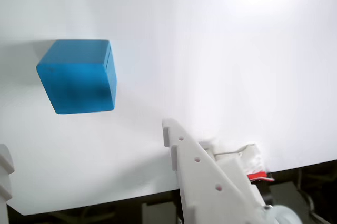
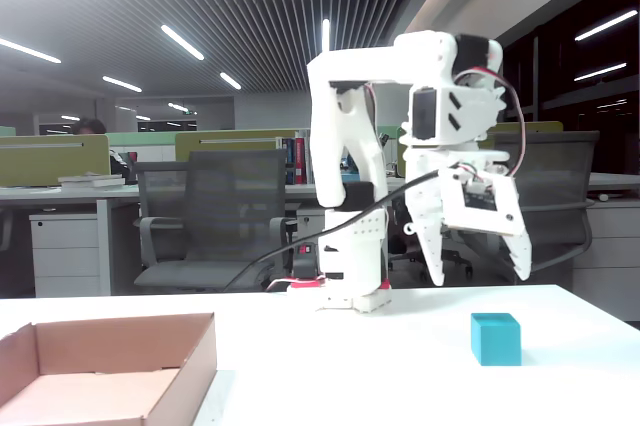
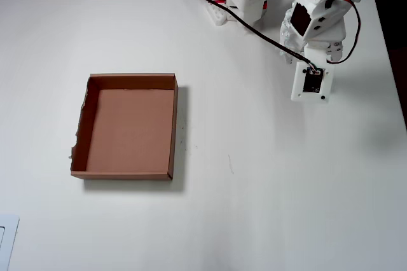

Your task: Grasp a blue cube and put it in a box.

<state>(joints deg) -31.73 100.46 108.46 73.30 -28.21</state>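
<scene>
- Wrist view: the blue cube (image 1: 79, 77) is sitting on the white worktop (image 1: 221, 50) at upper left, turned a little askew. One finger (image 1: 181, 145) is rising from the bottom centre and the other is just peeking in at the bottom left edge, so the fingers are standing spread, holding nothing, with the cube far of the gap and apart from both.
- Fixed view: the fingers (image 2: 478, 271) are hanging open and pointing down above the worktop, and the cube (image 2: 496, 338) is resting just below and slightly nearer the camera. The box (image 2: 205, 351) is lying at near left, well apart.
- Overhead view: the arm is hiding the cube; the box (image 3: 173, 128) is lying left of centre, empty.
- The step in hand looks like the approach: lowering squarely with the cube centred between the fingers, and matching its skewed faces, should be giving a firm hold.
</scene>
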